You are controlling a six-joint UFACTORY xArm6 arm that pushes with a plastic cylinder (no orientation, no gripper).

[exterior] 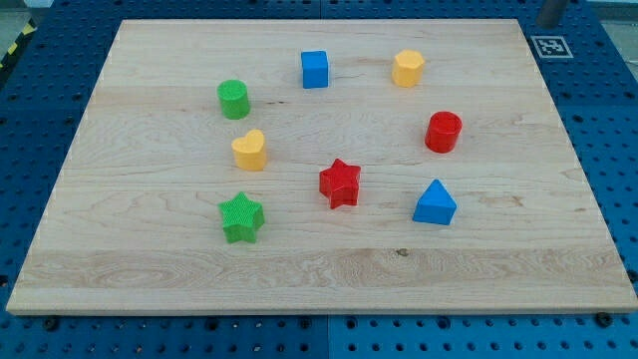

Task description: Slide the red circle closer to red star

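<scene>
In the one camera view, a wooden board lay on a blue pegboard table, with eight small blocks spread over it. My tip showed at the very top right corner of the view, just off the board and well away from all the blocks; the rod has no claw to open or close, and it had hold of nothing that I could see. The red circle sat toward the view's right, upright and apart from everything. The red star lay below it and to the view's left, near the middle of the board, with bare wood between the two. A blue triangle stood just below the red circle and to the right of the red star. A yellow hexagon and a blue cube sat near the view's top, a green circle to the upper left, a yellow heart below that, and a green star toward the lower left. As I judged it, the risk was an off-centre push: the round block could roll off the tip and drift down into the blue triangle. Too long a push could knock the red star away. There were no containers on the board.
</scene>
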